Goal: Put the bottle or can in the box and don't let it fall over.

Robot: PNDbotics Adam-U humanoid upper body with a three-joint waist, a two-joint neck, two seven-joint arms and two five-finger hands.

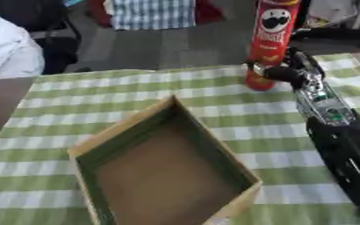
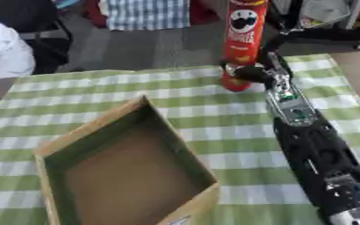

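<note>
- Crisp can (image 1: 271,41): tall red tube, upright, standing near the far right corner of the table. The label carries a cartoon face with round eyes and a broad moustache in white and black, with a yellow patch below it; the lettering "Pringles" can be read below the face. The top of the can runs out of the picture.
- Right hand (image 1: 279,72): black, with silver joints, at the end of an arm that comes in from the lower right. Its fingers (image 2: 244,72) are curled round the lower part of the crisp can, just above the can's base. A circuit board with green parts shows on the forearm behind the wrist.
- Left hand: shows in neither view.
- Cardboard box (image 1: 125,125): open-topped, brown, shallow, with its inner walls in shadow and a plain brown floor. It stands in the near middle of the table, turned so that one corner points toward the far edge. It holds nothing and stands well apart from the crisp can.
- Table (image 1: 83,92): covered by a cloth checked in green and white; a strip of bare brown top shows at the left edge.
- Room: grey floor beyond the far edge of the table; a blue-and-white checked cloth (image 1: 152,13) hangs at the back; a dark chair (image 2: 29,22) stands at the far left, and a white sleeve (image 1: 6,46) shows at the left edge.
</note>
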